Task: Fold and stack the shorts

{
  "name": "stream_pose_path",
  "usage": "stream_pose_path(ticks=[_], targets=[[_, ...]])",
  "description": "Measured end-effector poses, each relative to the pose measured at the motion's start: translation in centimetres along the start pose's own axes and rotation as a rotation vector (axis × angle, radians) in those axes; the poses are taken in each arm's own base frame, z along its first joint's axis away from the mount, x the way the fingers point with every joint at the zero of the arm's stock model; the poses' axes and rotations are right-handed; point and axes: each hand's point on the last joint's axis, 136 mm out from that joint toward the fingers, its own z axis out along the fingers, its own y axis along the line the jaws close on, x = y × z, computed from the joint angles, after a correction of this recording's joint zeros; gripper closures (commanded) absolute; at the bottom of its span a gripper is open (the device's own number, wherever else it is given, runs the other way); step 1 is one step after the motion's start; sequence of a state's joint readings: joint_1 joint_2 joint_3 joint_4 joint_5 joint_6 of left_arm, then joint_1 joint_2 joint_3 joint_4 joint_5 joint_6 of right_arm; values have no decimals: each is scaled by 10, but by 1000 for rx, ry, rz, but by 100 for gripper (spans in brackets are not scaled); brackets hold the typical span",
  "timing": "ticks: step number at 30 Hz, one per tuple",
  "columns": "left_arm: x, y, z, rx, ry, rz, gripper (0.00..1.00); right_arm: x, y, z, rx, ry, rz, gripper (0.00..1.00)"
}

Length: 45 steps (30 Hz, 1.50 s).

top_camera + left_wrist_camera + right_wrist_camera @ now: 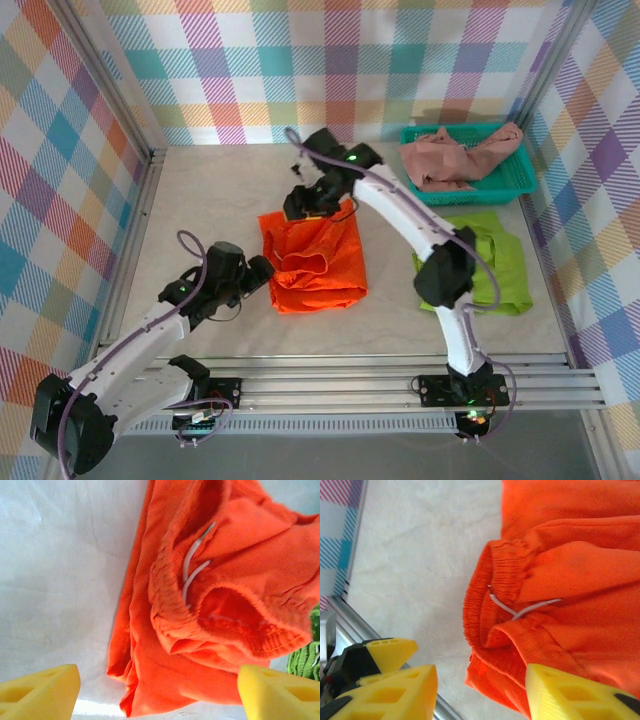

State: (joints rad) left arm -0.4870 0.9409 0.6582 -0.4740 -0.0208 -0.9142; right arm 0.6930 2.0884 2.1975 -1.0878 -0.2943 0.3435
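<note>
The orange shorts (312,260) lie folded in a rumpled square mid-table, with a white drawstring showing at the waistband (192,570). My left gripper (268,272) is at their left edge and open. Its yellow fingertips (40,690) stand wide apart, and the fabric's corner (150,680) lies loose between them. My right gripper (315,205) hovers over the far edge, also open, above the waistband corner (490,630). The lime green shorts (490,262) lie flat to the right. The pink shorts (460,155) are heaped in the basket.
The teal mesh basket (520,185) stands at the back right, against the checked wall. Metal frame rails run along the left side (135,240) and the near edge (400,385). Bare tabletop (210,200) stretches left of the orange shorts.
</note>
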Motion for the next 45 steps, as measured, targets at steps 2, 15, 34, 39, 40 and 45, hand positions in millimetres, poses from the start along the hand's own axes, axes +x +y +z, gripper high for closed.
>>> stream_pose_path(ticks=[2, 15, 34, 39, 40, 45], targets=[[-19, -14, -7, -3, -20, 14, 20, 3, -12, -28, -5, -59, 41, 39], [-49, -62, 47, -20, 129, 137, 30, 85, -86, -19, 1, -65, 303, 33], [46, -148, 76, -79, 326, 744, 34, 109, -158, -107, 80, -350, 478, 0], [45, -135, 91, -170, 325, 768, 42, 116, -166, -107, 90, -348, 499, 1], [44, -133, 94, -186, 322, 774, 44, 117, -166, -106, 91, -346, 500, 1], [43, -123, 104, -240, 317, 793, 60, 119, -166, -104, 86, -338, 502, 1]])
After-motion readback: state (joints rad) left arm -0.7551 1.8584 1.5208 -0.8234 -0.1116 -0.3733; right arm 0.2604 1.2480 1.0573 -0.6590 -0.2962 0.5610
